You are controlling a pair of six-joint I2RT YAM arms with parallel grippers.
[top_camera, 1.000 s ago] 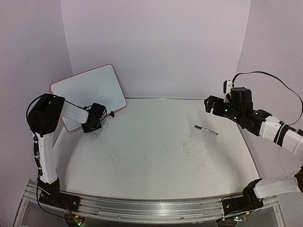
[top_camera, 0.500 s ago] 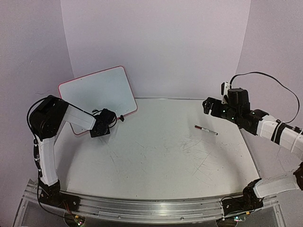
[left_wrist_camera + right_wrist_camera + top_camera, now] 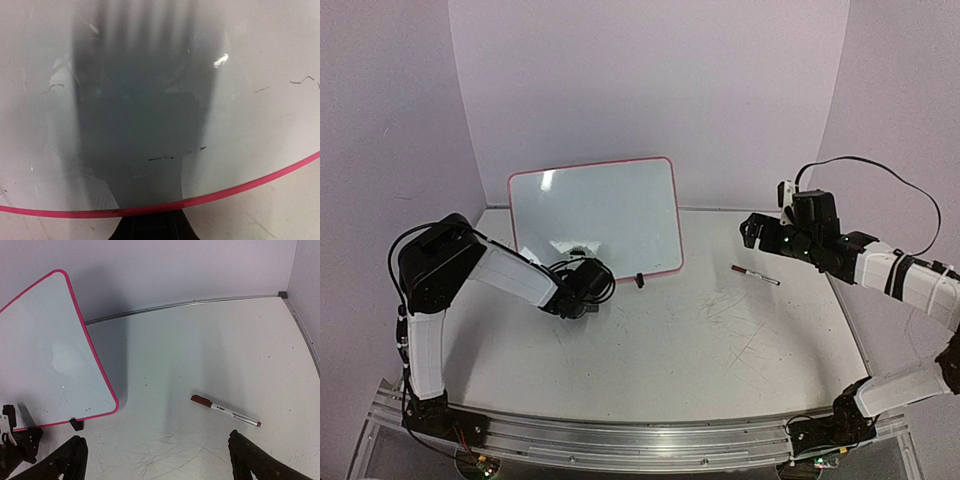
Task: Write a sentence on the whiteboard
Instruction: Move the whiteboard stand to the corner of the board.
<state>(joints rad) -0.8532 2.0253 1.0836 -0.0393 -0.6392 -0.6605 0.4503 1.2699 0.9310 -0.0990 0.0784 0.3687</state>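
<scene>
The whiteboard (image 3: 592, 218), white with a thin pink-red frame, stands tilted on the table left of centre. It fills the left wrist view (image 3: 160, 90) and shows at the left of the right wrist view (image 3: 45, 355). Its face carries only faint specks; no sentence shows. My left gripper (image 3: 580, 298) is shut on the board's lower edge, showing as a dark shape under the frame (image 3: 150, 227). One black clip foot (image 3: 639, 281) sits at the board's lower right. A marker (image 3: 755, 275) with a dark red cap lies on the table (image 3: 225, 411). My right gripper (image 3: 752, 230) is open and empty above it (image 3: 160, 472).
The scratched grey tabletop (image 3: 680, 340) has a metal rail along its back edge (image 3: 200, 302). Lilac walls close in the back and both sides. The right arm's black cable (image 3: 880, 170) loops above its wrist.
My left gripper has carried the whiteboard from the far left corner rightward toward the middle, turning it to face front. My right gripper has shifted slightly left and stayed open.
</scene>
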